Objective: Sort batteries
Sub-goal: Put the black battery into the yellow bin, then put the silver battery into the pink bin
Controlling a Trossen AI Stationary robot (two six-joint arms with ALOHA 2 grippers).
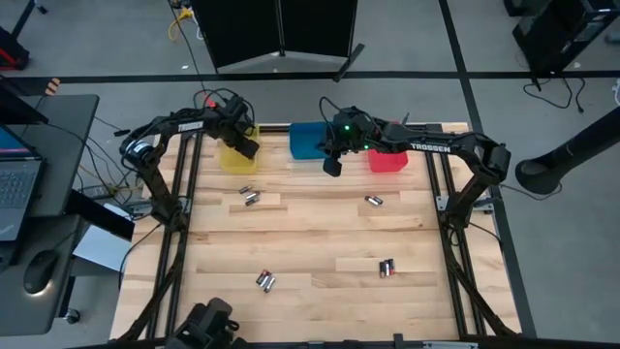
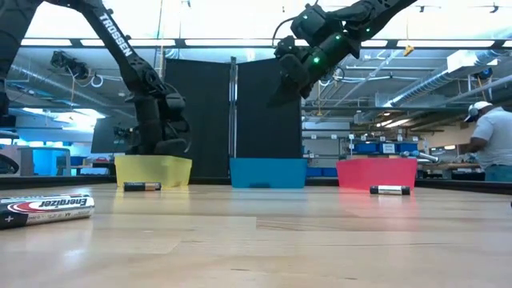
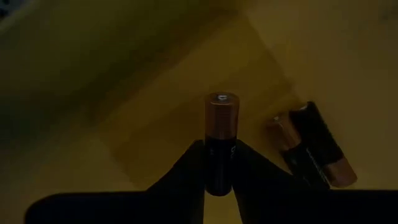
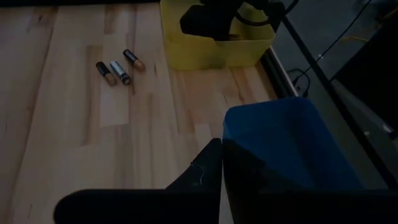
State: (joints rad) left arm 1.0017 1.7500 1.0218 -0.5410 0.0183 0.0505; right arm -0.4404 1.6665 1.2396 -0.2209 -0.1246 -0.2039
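While L fingers (image 3: 219, 163) pinch battery (image 3: 221, 134) in yellow bin (image 1: 235, 155), R fingers (image 4: 221, 163) closed empty.

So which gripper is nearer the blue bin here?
Right. The right gripper hangs at the blue bin's front edge, fingers shut and empty. The left gripper is over the yellow bin beside it, gripping a battery.

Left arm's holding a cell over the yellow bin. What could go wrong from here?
The left gripper pinches its battery only at the lower end, so it could tip out early. Two other batteries already lie in the yellow bin; the drop may bounce off them.
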